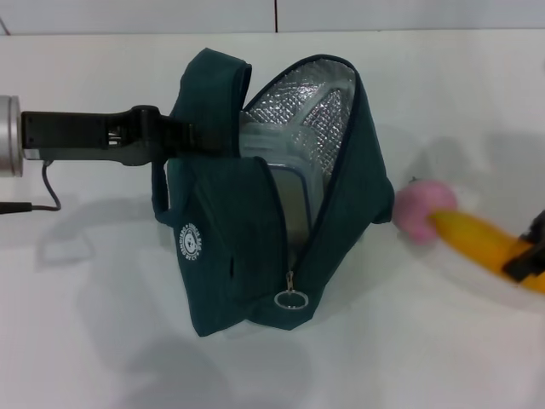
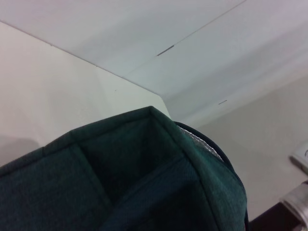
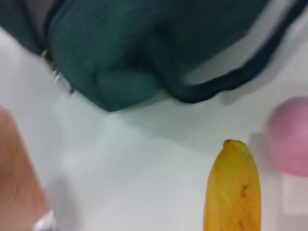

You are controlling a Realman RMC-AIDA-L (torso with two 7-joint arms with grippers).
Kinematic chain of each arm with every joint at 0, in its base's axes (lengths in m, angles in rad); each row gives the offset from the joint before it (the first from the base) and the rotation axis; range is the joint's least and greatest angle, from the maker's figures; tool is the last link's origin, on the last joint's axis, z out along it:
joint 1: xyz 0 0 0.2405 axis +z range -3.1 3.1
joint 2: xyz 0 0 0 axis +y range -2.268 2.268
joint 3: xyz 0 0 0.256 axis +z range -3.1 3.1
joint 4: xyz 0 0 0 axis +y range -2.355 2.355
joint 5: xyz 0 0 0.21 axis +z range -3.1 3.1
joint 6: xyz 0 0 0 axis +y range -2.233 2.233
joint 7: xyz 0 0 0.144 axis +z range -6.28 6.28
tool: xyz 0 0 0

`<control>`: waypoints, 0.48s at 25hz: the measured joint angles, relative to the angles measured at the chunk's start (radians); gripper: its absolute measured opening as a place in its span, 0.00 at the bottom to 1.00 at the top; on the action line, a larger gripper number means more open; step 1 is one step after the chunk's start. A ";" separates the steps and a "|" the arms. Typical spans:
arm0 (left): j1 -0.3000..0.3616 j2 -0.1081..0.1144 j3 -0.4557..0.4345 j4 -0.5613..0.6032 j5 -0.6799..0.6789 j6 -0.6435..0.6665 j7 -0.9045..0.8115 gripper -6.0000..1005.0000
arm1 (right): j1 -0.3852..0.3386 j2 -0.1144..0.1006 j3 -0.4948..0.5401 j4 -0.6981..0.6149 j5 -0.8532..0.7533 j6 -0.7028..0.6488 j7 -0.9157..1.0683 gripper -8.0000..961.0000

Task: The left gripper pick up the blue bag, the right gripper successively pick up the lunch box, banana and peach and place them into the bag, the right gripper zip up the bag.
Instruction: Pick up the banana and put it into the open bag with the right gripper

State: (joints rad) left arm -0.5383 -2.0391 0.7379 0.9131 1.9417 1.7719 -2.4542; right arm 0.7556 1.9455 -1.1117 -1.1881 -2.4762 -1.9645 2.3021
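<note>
Bag point(image 1: 255, 247) stands on table point(image 1: 85, 341), mouth open so items drop in; lunch box point(image 1: 294, 196) already inside. Left gripper point(image 1: 183, 136) pinches a handle to keep it upright. Right gripper point(image 1: 530, 247) clamps banana point(image 1: 481, 243) beside peach point(image 1: 419, 209), ready for loading.

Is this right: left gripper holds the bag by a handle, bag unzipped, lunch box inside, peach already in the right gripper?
Not quite. The right gripper holds the banana, not the peach, which lies on the table; the head view shows this. Rest stands: left gripper, blue bag, lunch box.
</note>
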 joint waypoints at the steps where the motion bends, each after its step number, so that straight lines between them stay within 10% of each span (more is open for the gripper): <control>1: 0.000 -0.001 0.000 0.000 0.000 0.000 0.000 0.04 | -0.004 -0.007 0.048 -0.001 0.003 -0.005 -0.004 0.43; 12: 0.002 -0.004 0.000 0.000 -0.001 0.003 -0.006 0.04 | -0.028 -0.047 0.517 0.006 0.497 -0.054 -0.069 0.43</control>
State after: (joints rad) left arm -0.5366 -2.0436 0.7378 0.9127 1.9404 1.7747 -2.4602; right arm 0.7277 1.8981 -0.5947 -1.1824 -1.9789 -2.0185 2.2335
